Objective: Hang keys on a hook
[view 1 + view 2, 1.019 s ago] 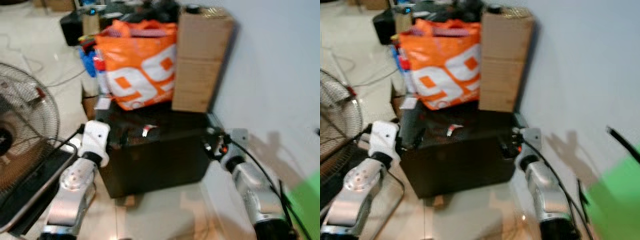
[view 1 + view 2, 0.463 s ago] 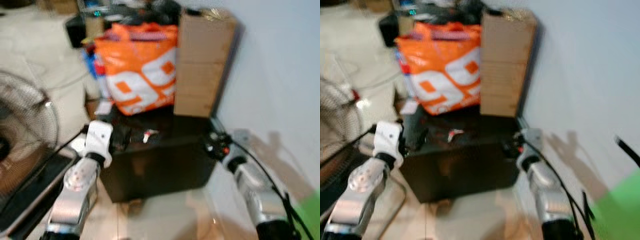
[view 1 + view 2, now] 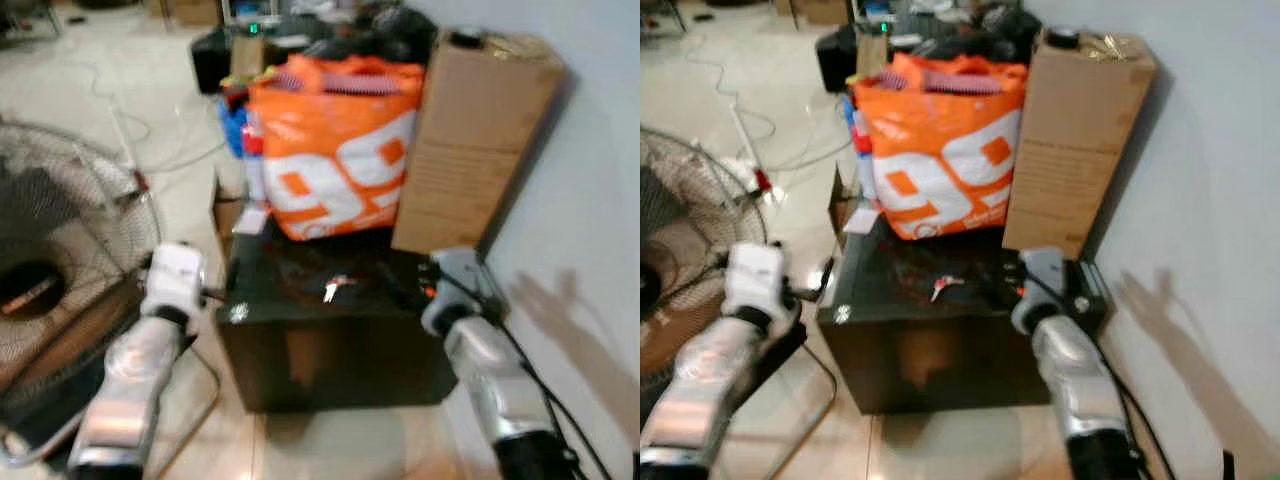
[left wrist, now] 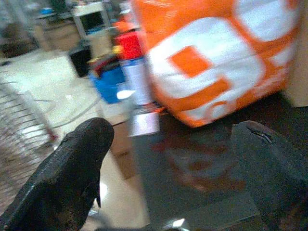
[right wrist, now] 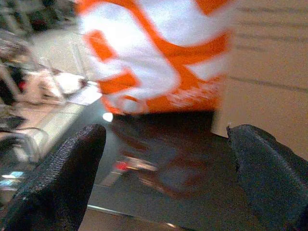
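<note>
The keys (image 3: 332,288) are a small white and red bunch lying on the glossy top of a low black table (image 3: 330,350). They look blurred in the right wrist view (image 5: 129,166). My left gripper (image 4: 171,130) is open at the table's left edge, pointing across the top toward an orange bag. My right gripper (image 5: 166,132) is open at the table's right edge, a short way right of the keys and holding nothing. Both silver arms (image 3: 140,360) reach up from below on either side of the table.
An orange and white bag (image 3: 335,150) and a tall cardboard box (image 3: 480,140) stand at the back of the table. A floor fan (image 3: 60,260) is at the left. A pale wall (image 3: 600,200) runs along the right. Clutter and cables lie on the floor behind.
The whole picture has shifted and sharpened, so the camera has moved. The table now sits more central. The keys lie in the same spot on the table and both arms still flank it.
</note>
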Available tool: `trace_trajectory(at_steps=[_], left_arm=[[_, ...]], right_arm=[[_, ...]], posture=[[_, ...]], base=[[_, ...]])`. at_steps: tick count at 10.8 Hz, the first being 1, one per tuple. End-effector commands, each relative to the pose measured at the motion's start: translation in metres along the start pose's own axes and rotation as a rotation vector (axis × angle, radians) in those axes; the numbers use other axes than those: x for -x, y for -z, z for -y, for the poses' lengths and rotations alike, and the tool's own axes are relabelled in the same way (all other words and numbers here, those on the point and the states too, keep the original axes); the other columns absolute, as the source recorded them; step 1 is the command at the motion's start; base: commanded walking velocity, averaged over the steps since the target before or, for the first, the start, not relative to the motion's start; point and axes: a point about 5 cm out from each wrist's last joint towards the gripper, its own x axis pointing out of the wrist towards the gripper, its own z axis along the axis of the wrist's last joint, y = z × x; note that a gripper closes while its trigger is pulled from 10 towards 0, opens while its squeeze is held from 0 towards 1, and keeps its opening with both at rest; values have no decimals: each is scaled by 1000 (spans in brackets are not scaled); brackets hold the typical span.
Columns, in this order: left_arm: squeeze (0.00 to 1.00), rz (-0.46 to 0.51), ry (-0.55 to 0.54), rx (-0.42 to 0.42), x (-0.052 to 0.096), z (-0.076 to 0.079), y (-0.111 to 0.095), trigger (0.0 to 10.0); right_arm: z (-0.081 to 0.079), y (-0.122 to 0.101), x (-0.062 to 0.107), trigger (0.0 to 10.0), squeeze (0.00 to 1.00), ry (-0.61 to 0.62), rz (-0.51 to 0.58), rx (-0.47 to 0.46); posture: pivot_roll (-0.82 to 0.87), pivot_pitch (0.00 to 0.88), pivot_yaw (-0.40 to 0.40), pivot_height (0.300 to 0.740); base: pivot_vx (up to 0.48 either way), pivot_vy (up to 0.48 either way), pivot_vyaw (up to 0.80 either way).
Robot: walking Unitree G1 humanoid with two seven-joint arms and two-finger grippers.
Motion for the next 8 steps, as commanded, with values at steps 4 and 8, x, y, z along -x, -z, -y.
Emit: trace_trajectory(at_steps=[4, 8], left_arm=[[0, 9, 0, -21, -4, -5, -4, 10000], [0, 17, 9, -24, -8, -3, -5, 10000]], right_arm=[[0, -4, -1, 10000, 1000, 7, 15, 30], [3, -3, 0, 10000, 1000, 21, 18, 34]], posture=[[-38, 0, 33, 740], [-36, 0, 25, 740]], base=[[319, 0, 0], [322, 0, 0]])
